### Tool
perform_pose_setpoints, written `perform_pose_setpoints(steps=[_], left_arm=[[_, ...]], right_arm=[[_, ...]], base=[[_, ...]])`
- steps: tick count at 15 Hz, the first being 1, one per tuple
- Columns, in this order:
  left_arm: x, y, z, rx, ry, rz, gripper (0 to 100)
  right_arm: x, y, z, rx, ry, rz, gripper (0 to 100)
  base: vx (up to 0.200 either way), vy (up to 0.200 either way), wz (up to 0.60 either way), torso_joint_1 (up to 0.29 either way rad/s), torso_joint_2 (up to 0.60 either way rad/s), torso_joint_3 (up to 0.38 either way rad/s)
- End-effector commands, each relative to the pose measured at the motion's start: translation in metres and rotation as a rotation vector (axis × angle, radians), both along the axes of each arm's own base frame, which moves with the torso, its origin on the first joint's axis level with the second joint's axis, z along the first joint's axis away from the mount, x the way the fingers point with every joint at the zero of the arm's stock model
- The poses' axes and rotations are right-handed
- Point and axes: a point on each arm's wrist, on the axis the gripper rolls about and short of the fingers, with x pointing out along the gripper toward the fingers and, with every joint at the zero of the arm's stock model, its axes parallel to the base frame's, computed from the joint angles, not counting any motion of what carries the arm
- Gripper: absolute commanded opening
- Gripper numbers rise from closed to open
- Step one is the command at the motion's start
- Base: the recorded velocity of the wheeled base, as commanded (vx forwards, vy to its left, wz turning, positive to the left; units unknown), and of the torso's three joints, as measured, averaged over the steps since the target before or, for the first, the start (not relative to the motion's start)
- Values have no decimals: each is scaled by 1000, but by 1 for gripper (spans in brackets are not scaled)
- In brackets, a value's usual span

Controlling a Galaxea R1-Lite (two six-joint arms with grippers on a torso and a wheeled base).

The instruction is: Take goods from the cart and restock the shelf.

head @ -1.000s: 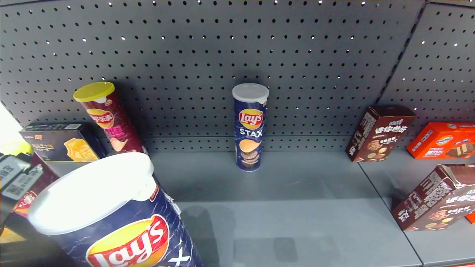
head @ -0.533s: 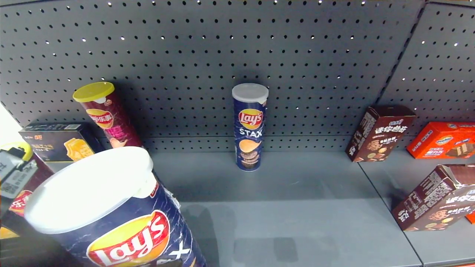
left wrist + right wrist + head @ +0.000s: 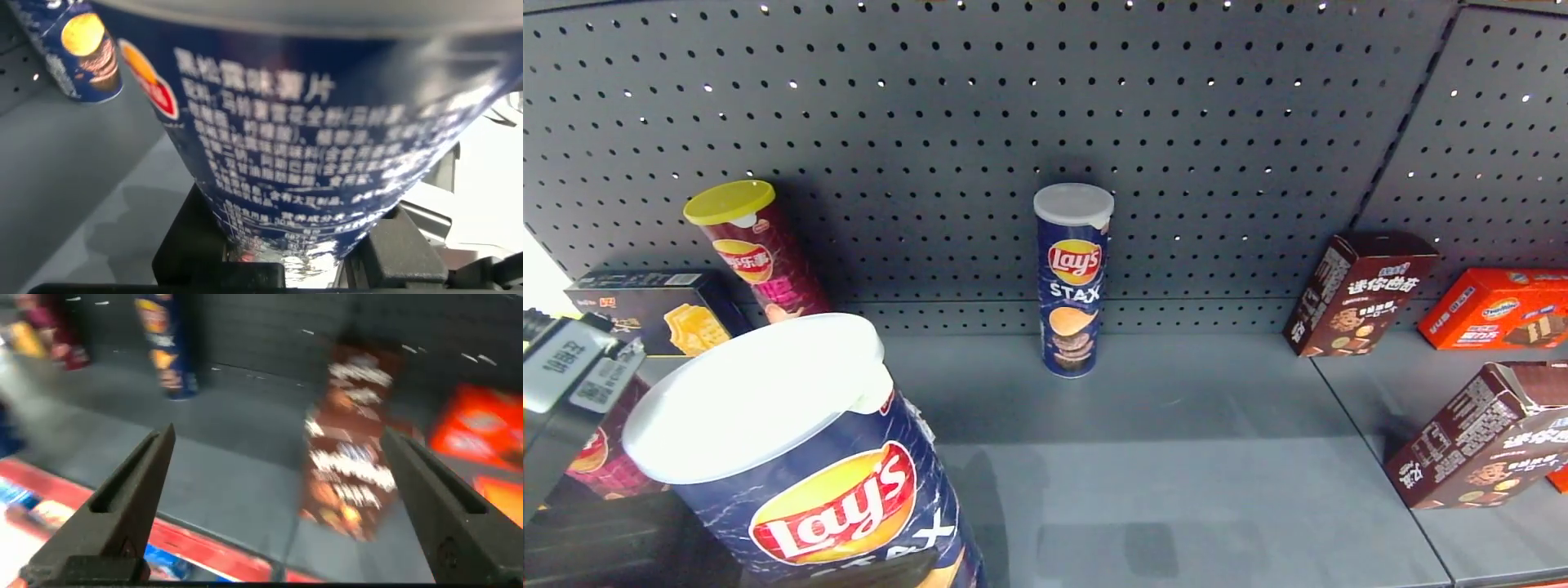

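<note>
Grips a tilted blue chip can (image 3: 800,474) in the left hand (image 3: 290,265), clamped at its lower end, at the lower left of the head frame. Holds the right hand (image 3: 282,498) wide open and empty, facing the shelf (image 3: 1176,457). Shows a second blue can (image 3: 1072,282) upright at centre, against the pegboard (image 3: 931,122).

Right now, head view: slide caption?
Left gripper holds a blue can at the shelf; a twin can stands upright by the pegboard.

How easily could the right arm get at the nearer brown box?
Probably easily: its jaws stand open and empty, and the box sits just ahead on the shelf with nothing between.
</note>
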Motion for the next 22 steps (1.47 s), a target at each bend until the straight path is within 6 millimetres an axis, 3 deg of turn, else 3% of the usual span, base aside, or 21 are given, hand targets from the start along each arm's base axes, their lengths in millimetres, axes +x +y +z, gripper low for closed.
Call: perform_pose_setpoints(steps=[1, 5, 7, 8, 11, 14, 22], left_arm=[[1, 0, 0, -1, 0, 5, 0], [2, 3, 2, -5, -5, 27, 0], [2, 3, 2, -4, -4, 27, 0], [2, 3, 2, -4, -4, 27, 0], [2, 4, 0, -3, 3, 29, 0], [2, 4, 0, -3, 5, 30, 0], [2, 4, -1, -4, 5, 24, 0]], right_arm=[[44, 7, 28, -49, 99, 120, 100], [86, 28, 44, -100, 179, 338, 100], [116, 51, 57, -115, 192, 423, 100], [116, 51, 57, -115, 192, 423, 100], [165, 93, 59, -133, 211, 532, 100], [194, 118, 56, -140, 224, 585, 100], [260, 156, 52, -173, 117, 586, 100]], base=[[0, 0, 0, 0, 0, 0], [0, 0, 0, 0, 0, 0], [0, 0, 0, 0, 0, 0], [0, 0, 0, 0, 0, 0], [0, 0, 0, 0, 0, 0], [0, 0, 0, 0, 0, 0], [0, 0, 0, 0, 0, 0]])
